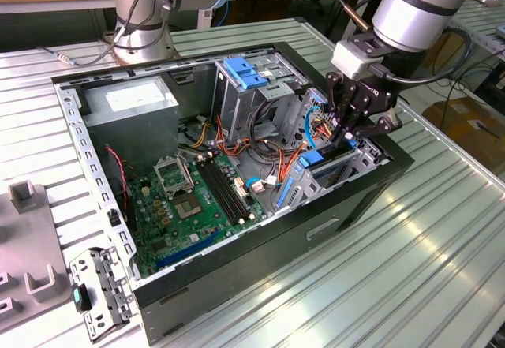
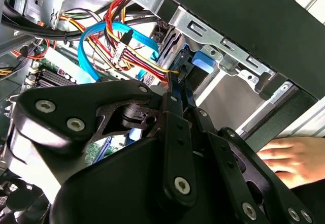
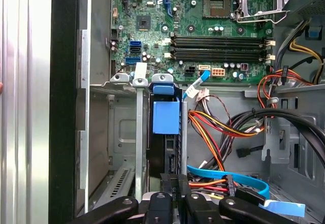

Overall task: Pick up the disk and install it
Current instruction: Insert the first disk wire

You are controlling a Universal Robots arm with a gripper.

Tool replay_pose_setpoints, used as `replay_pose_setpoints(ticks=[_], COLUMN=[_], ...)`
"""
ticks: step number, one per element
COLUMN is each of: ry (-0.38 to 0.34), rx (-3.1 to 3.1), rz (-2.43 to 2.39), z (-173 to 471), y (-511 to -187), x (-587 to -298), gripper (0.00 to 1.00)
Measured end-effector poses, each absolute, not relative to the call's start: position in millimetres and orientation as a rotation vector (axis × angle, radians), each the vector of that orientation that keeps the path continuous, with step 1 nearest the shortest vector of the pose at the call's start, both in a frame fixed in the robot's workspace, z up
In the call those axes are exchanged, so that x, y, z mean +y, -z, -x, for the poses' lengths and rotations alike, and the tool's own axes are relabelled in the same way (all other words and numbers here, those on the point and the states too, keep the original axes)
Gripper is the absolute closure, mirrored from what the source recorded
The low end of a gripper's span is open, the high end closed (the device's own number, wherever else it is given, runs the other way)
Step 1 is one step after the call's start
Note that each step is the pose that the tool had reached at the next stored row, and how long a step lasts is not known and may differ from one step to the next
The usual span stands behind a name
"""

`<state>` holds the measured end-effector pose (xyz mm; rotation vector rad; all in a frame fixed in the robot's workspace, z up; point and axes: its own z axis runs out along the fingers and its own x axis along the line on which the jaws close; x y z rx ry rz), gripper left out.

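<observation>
On a ribbed metal bench (image 1: 410,245) lies one open computer case (image 1: 237,285) with one green motherboard (image 1: 189,206). One gripper (image 1: 345,136), fingers drawn together, reaches into the drive bay (image 3: 114,132) at the disk (image 3: 166,117), which stands on edge there. One hand (image 2: 294,158) rests outside. Print on the gripper is partly legible.

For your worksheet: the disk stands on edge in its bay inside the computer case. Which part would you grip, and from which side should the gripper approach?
Probably the disk's exposed upper edge with its blue rail, approached from the open side of the case. Metal bay walls flank its flat faces, so only that narrow edge looks reachable; the gripper sits there.
</observation>
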<state>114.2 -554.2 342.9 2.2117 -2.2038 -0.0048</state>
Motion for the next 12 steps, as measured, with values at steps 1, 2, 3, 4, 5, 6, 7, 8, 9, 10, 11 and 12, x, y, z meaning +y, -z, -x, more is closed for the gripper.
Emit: replay_pose_setpoints(ticks=[1,2,3,4,5,6,7,8,9,10,11,12], ry=[0.005,0.005,0.005,0.005,0.005,0.005,0.005,0.005,0.005,0.005,0.005,0.005], rx=[-2.204,-2.204,-2.204,-2.204,-2.204,-2.204,-2.204,-2.204,-2.204,-2.204,-2.204,-2.204], rz=[-2.212,-2.212,-2.212,-2.212,-2.212,-2.212,-2.212,-2.212,-2.212,-2.212,-2.212,-2.212], z=[-114.2,-114.2,-114.1,-114.2,-114.1,-114.1,-114.2,-114.1,-114.2,-114.2,-114.2,-114.2], y=[-342.9,-342.9,-342.8,-342.8,-342.8,-342.6,-342.7,-342.7,-343.4,-345.6,-348.2,-350.9], x=[-554.2,-554.2,-554.2,-554.2,-554.2,-554.3,-554.3,-554.3,-554.4,-554.3,-554.3,-554.3], gripper=[0.84,0.84,0.84,0.84,0.84,0.83,0.83,0.77,0.77,0.7,0.7,0.7])
